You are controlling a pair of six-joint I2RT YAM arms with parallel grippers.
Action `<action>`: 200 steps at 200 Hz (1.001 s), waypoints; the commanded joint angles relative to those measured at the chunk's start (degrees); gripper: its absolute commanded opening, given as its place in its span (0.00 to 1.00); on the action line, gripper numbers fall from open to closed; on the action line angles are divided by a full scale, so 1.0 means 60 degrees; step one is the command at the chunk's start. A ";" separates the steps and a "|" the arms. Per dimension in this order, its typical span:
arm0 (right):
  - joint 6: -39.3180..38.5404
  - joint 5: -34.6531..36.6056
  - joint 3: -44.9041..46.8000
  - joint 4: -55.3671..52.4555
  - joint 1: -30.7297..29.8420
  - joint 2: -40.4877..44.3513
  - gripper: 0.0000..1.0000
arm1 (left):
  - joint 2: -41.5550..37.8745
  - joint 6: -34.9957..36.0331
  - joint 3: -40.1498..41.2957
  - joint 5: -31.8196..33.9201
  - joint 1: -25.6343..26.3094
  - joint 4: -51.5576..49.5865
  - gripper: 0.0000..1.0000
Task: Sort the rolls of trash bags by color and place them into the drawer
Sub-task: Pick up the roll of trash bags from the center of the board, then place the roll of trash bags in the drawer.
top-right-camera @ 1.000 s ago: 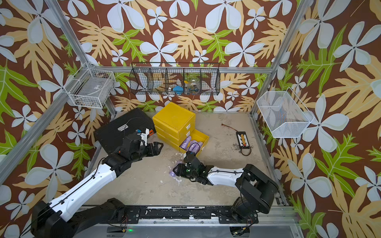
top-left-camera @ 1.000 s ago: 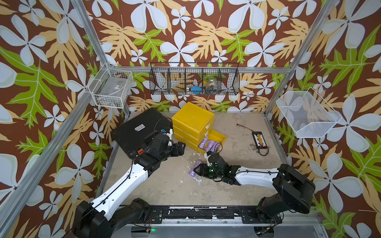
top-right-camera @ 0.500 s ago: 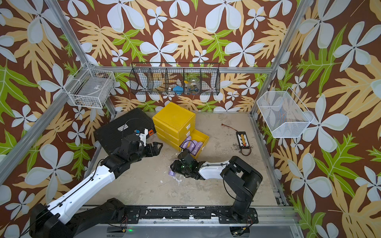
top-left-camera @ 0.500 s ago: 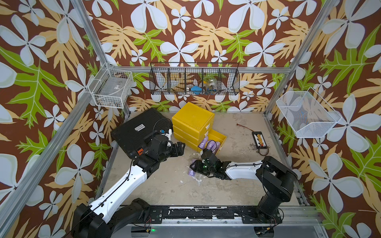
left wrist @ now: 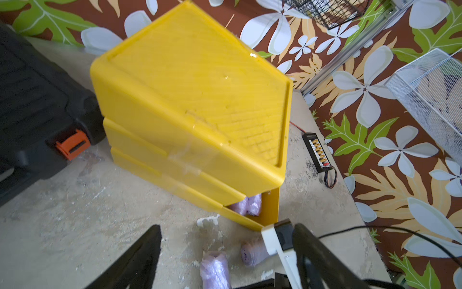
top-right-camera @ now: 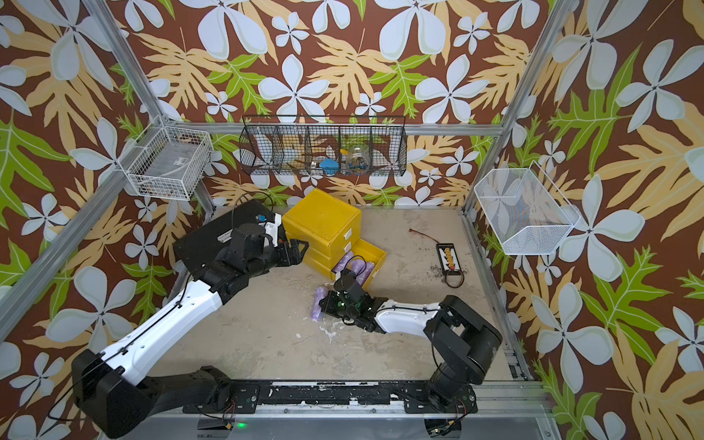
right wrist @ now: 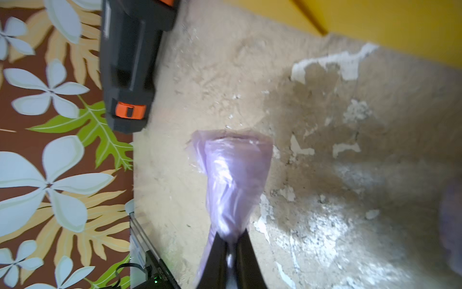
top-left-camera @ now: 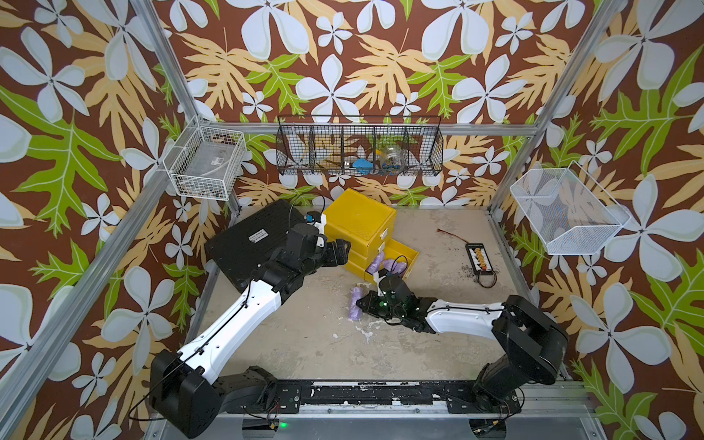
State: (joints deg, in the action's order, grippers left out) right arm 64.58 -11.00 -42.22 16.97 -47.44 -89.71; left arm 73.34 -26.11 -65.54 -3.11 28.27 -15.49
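My right gripper [right wrist: 231, 235] is shut, pinching the crinkled film of a lilac roll of trash bags [right wrist: 235, 175] that lies low over the floor; in both top views this roll [top-left-camera: 354, 313] [top-right-camera: 316, 312] is left of the gripper [top-left-camera: 366, 303]. A second lilac roll [top-left-camera: 357, 293] [left wrist: 252, 251] lies right beside it. The yellow drawer unit [top-left-camera: 360, 221] has its bottom drawer [top-left-camera: 409, 255] pulled out, with lilac rolls [top-left-camera: 388, 264] inside. My left gripper [top-left-camera: 341, 253] [left wrist: 227, 227] hangs open beside the unit's left side, empty.
A black case [top-left-camera: 251, 240] lies at the back left, touching the drawer unit. A small black connector board [top-left-camera: 480, 259] with wires lies at the right. Wire baskets [top-left-camera: 360, 152] hang on the back wall; a white mesh basket [top-left-camera: 567, 213] juts from the right wall.
My right gripper has moved slightly toward the back and closed on a lilac roll. The left arm has risen a little and stays open.
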 commanded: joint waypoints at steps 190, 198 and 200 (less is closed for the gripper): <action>-0.0755 -0.1924 -0.2120 -0.0450 0.4398 -0.1365 0.03 | 0.4842 0.0746 -0.4268 -0.0712 -0.0010 -0.0494 0.80; -0.0695 -0.1983 -0.2272 -0.0391 0.4391 -0.1635 0.04 | 0.4816 0.0746 -0.4230 -0.0713 -0.0010 -0.0467 0.80; -0.0687 -0.1999 -0.2300 -0.0384 0.4391 -0.1708 0.05 | 0.4814 0.0747 -0.4214 -0.0723 -0.0010 -0.0474 0.80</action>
State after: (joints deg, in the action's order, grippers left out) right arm 58.04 -20.78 -53.95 10.39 -21.06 -96.25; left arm 102.10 -21.76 -91.59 -6.70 28.27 -15.81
